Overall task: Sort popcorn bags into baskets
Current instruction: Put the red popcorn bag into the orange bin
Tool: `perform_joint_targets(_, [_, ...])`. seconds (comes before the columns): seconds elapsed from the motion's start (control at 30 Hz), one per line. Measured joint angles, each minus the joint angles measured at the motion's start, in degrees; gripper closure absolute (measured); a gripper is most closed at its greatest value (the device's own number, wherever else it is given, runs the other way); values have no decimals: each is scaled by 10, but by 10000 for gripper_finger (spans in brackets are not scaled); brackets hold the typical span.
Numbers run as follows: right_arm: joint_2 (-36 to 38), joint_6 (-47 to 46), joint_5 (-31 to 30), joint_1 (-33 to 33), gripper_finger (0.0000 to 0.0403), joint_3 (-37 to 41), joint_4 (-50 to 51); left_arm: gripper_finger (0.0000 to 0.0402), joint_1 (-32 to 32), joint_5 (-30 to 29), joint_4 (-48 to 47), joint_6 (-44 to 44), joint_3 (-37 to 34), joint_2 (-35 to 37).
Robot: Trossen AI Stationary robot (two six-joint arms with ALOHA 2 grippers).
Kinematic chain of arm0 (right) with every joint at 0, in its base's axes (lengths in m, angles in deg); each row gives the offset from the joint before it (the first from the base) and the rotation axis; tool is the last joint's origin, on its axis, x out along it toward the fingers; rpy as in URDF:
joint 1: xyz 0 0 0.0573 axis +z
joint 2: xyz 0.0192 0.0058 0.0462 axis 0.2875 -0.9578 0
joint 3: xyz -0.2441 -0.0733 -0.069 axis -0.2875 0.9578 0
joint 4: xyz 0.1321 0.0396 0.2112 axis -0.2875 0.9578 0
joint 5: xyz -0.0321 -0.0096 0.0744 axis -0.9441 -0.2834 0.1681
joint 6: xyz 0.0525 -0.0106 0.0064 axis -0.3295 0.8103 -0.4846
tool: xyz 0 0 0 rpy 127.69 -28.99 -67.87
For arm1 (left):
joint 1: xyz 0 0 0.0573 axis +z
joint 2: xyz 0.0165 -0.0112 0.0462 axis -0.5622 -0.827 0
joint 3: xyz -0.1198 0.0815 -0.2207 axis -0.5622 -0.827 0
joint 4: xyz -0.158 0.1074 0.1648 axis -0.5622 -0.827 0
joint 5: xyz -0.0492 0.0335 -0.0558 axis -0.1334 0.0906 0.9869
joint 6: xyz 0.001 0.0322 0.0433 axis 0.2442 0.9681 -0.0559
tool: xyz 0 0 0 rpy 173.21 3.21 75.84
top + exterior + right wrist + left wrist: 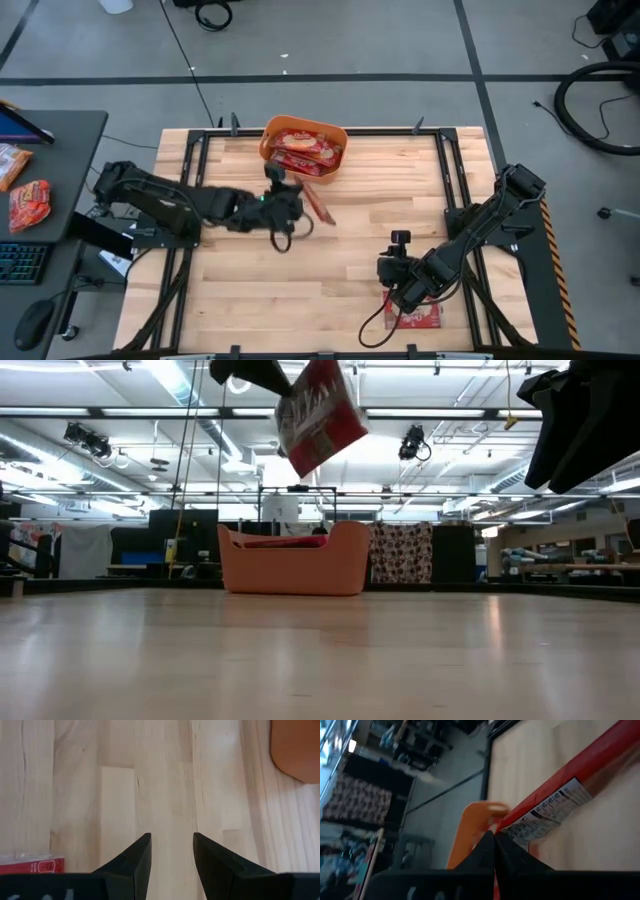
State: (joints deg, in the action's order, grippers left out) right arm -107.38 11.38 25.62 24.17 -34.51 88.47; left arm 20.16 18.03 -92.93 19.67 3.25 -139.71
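Popcorn bag, a flat red foil packet (316,203), hangs above the wooden desk (330,280) near the orange plastic tub (270,137), pinched by the left fingers (492,852). It should clear the rim before release. The right gripper (171,851), fingers spread, hovers beside another packet (415,318).

Left arm: you have it stretched from the table's left edge toward the middle, wrist raised off the surface.
Left gripper (292,208): its fingers (487,851) are pressed together, clamped on a popcorn bag (318,415) held in the air.
Right arm: you have it folded in from the right edge, elbow high, wrist low near the front edge.
Right gripper (171,854): fingers parted, nothing between them.
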Motion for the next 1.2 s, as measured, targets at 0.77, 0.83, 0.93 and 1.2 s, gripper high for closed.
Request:
perform_joint_targets(0.77, [0, -4, 2, -4, 253, 0, -51, 401, 408, 231, 49, 74, 0, -90])
perform_joint_targets(0.83, [0, -5, 3, -4, 253, 0, -51, 401, 408, 244, 14, 77, 0, -108])
perform_joint_targets(0.93, [0, -6, 4, -4, 253, 0, -51, 385, 401, 287, -20, 75, 0, -128])
perform_joint_targets(1.2, [0, -31, 109, -5, 253, 0, -52, 266, 337, 262, -36, 95, 0, -115])
